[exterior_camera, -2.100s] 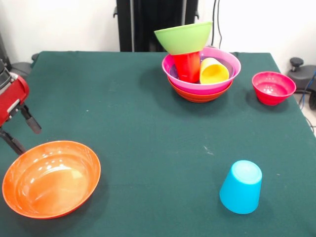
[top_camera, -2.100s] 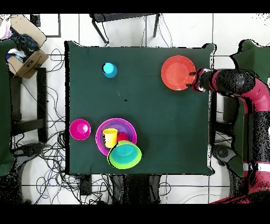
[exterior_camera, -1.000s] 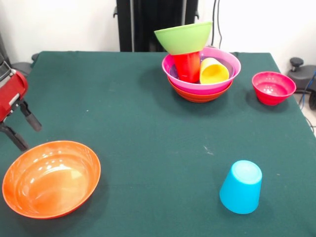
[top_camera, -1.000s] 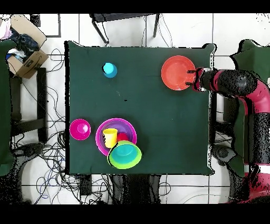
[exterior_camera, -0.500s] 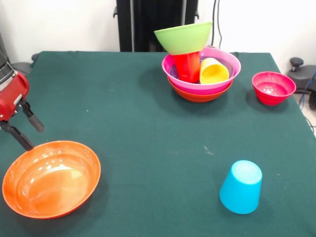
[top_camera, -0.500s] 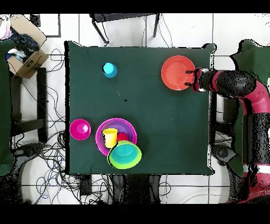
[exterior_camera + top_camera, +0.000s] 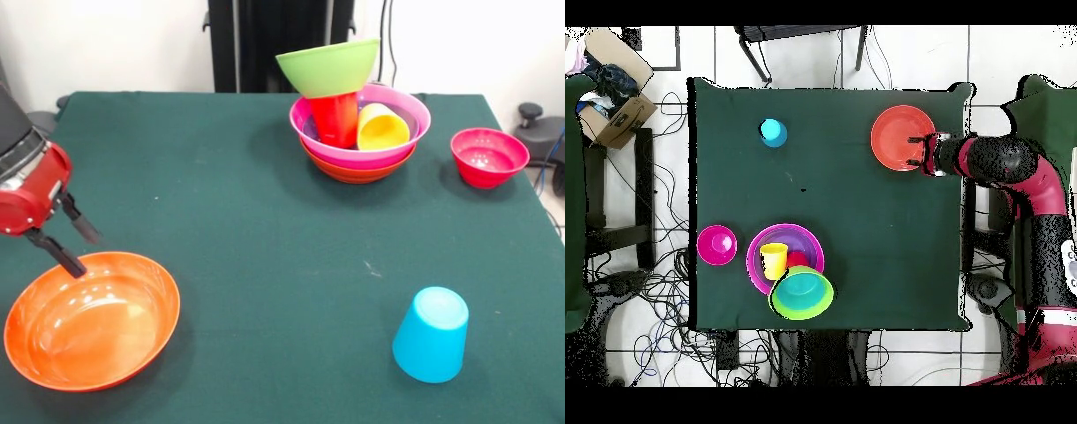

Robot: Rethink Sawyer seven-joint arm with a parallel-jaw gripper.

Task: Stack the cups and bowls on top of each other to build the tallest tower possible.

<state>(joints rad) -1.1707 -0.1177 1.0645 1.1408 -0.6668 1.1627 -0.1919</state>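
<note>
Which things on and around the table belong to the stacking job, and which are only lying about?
Job:
- tower: orange and magenta bowls, red cup, yellow cup, lime green bowl
- loose orange bowl, with the open hand at its rim
- small crimson bowl
- light blue cup, upside down

Lying about:
- cardboard box
- floor cables

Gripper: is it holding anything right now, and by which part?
Nothing is held. The gripper is open at the rim of the lone orange bowl, its fingers not closed on it.
</note>
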